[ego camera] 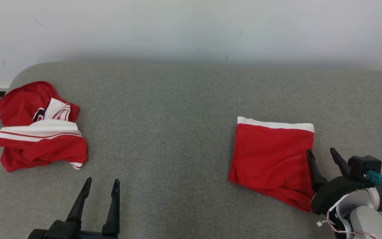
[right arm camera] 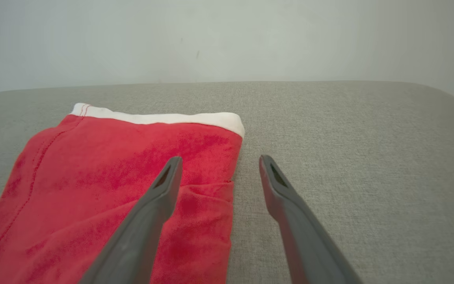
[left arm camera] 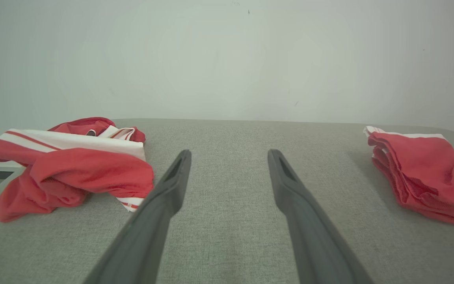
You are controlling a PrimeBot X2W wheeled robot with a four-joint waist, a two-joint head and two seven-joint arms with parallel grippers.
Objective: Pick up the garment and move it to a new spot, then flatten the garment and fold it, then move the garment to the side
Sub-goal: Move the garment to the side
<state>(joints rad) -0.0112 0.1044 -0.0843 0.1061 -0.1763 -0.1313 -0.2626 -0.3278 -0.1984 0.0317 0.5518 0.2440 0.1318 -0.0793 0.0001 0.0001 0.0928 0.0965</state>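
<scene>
Just beside right gripper [ego camera: 321,151], folded garment [ego camera: 272,156]

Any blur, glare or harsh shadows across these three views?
Head view: even soft light, no glare, crumpled garment sharp. Left wrist view: wide-angle stretch, left gripper looms large, slightly soft. Right wrist view: folded garment crisp, stitching visible.

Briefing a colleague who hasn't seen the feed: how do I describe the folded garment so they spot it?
Start from the grey padded surface against the white wall. On its right half, beside the open right gripper, lies the folded garment. Unlike the crumpled red-and-white garment at the left, it is a flat red rectangle with one white band along its far edge.
</scene>
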